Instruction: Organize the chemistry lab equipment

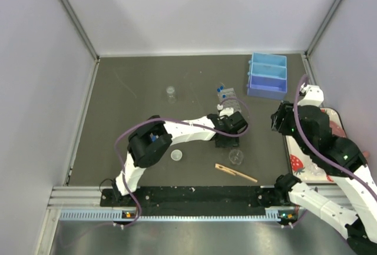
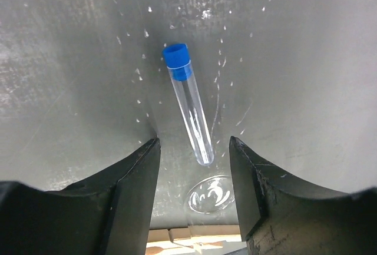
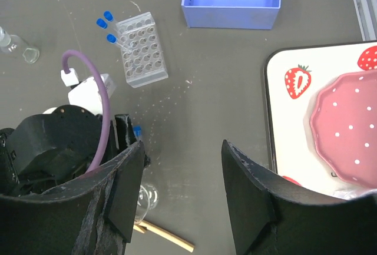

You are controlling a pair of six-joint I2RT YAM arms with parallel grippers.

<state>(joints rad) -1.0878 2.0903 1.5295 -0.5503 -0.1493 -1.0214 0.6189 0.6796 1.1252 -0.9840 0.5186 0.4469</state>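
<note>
Near the tube rack (image 3: 140, 49), the left gripper (image 2: 194, 143) is spread around the end of a flat blue-capped tube (image 2: 189, 111), not touching it. The right gripper (image 3: 182, 146) is spread too, holding nothing.

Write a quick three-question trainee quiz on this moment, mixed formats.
1. True or false: the capped tube lies flat on the table, its bottom end between the open fingers of the left gripper.
2. The pink plate sits: A) on the strawberry-print tray; B) beside it on the table; C) under it.
3. What does the right gripper hold?

Key: 1 true; 2 A; 3 nothing, its jaws are open and empty.
</note>
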